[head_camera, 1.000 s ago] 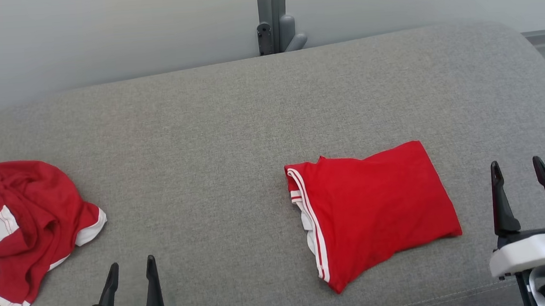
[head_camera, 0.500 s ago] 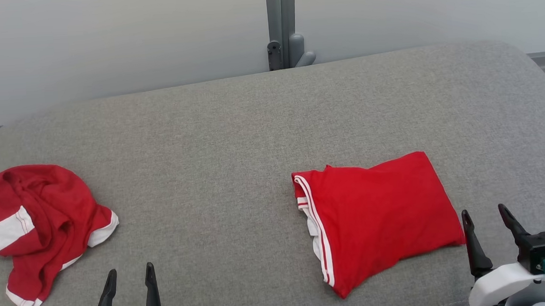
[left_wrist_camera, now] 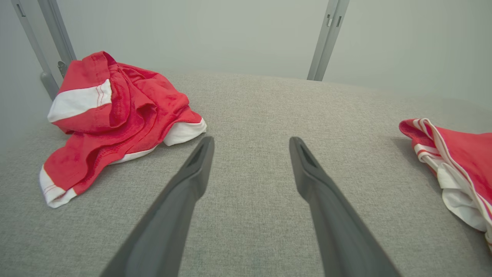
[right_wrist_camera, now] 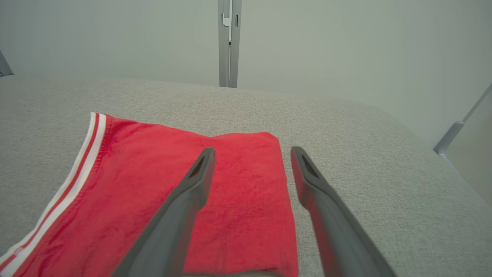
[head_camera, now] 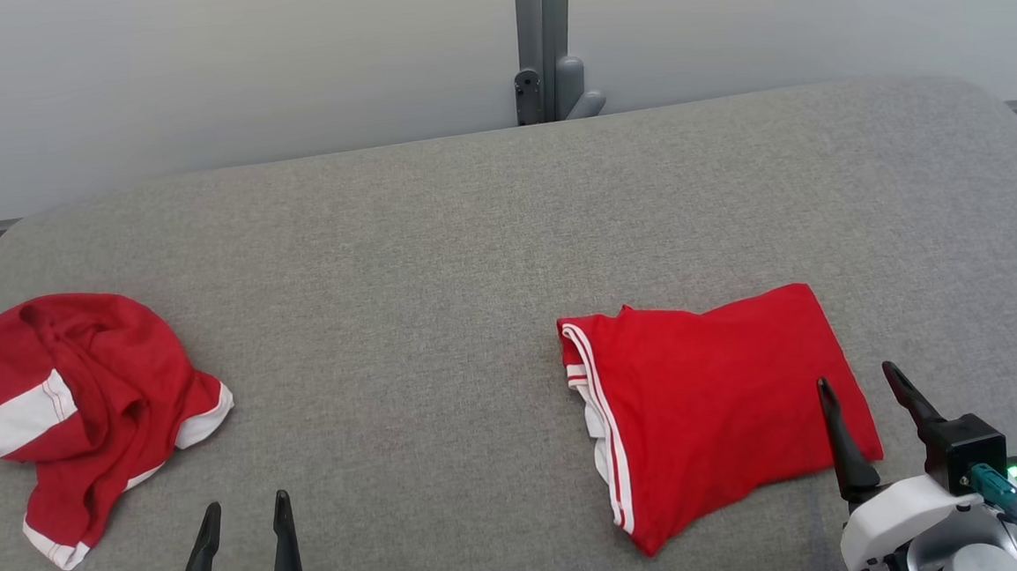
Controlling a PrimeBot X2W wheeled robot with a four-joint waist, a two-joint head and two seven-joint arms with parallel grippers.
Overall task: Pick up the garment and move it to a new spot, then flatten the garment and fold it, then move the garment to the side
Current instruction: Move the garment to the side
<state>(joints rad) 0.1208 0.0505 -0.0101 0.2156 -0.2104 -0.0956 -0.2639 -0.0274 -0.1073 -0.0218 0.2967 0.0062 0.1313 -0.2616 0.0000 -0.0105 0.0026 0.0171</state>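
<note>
A folded red garment [head_camera: 710, 406] with white stripes on its left edge lies flat on the right half of the grey padded surface [head_camera: 436, 263]. My right gripper [head_camera: 856, 374] stands open at its near right corner, the left finger over the cloth; in the right wrist view the garment [right_wrist_camera: 153, 184] lies under and left of the open gripper [right_wrist_camera: 251, 152]. A crumpled red and white garment [head_camera: 83, 409] sits at the far left. My left gripper [head_camera: 246, 504] is open at the front, right of that heap [left_wrist_camera: 115, 115], holding nothing.
A grey post with a bracket [head_camera: 549, 80] stands behind the surface against a pale wall. The surface's rounded edges fall away at the left and right. Bare grey fabric separates the two garments.
The head camera has shifted, so the scene sits further right. My right gripper has come down and left from beside the folded garment to its near right corner. The left gripper stays put.
</note>
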